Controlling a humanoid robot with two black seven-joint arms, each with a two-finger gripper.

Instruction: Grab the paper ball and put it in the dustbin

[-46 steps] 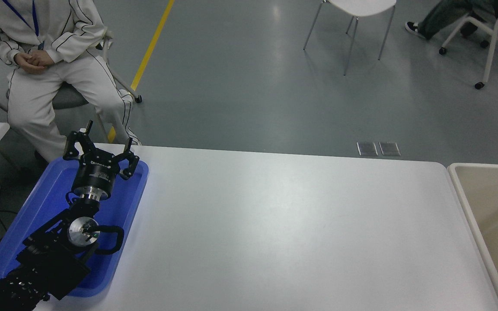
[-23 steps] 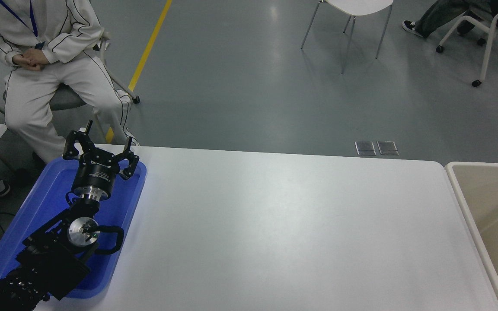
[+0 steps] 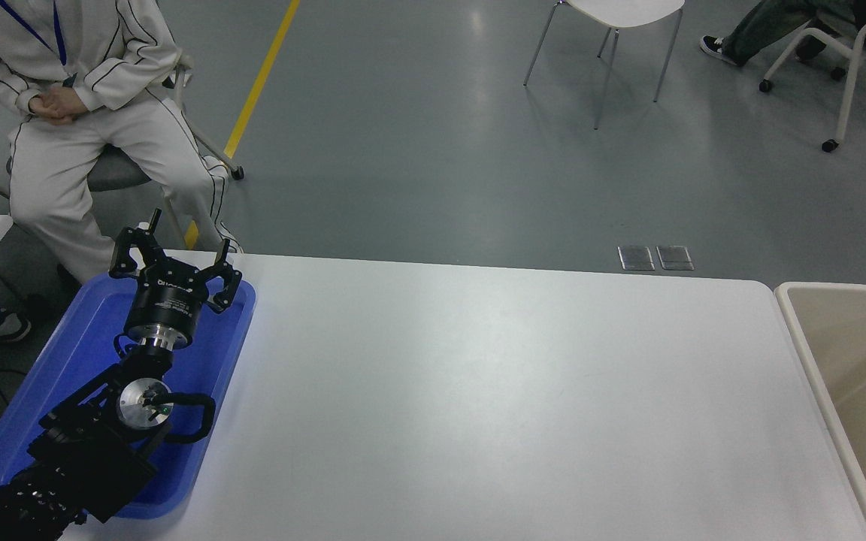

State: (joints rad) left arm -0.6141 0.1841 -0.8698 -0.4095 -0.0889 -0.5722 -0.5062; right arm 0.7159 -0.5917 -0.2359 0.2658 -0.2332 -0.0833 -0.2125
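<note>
The beige dustbin (image 3: 816, 342) stands at the table's right edge, partly cut off by the picture; what shows of its inside is smooth bare wall. The paper ball is out of view. My left gripper (image 3: 175, 259) rests parked over the blue tray at the lower left, its fingers spread open with nothing between them. The right arm and its gripper do not appear in the picture.
A shallow blue tray (image 3: 65, 372) lies under the left arm on the white table (image 3: 478, 406). A seated person in white clothes (image 3: 95, 113) is at the far left. Chairs (image 3: 613, 30) stand on the grey floor beyond.
One second ago the right gripper showed at the right edge above the dustbin with something tan in it; it has since left the picture. The view shifted slightly. The left arm stayed still.
</note>
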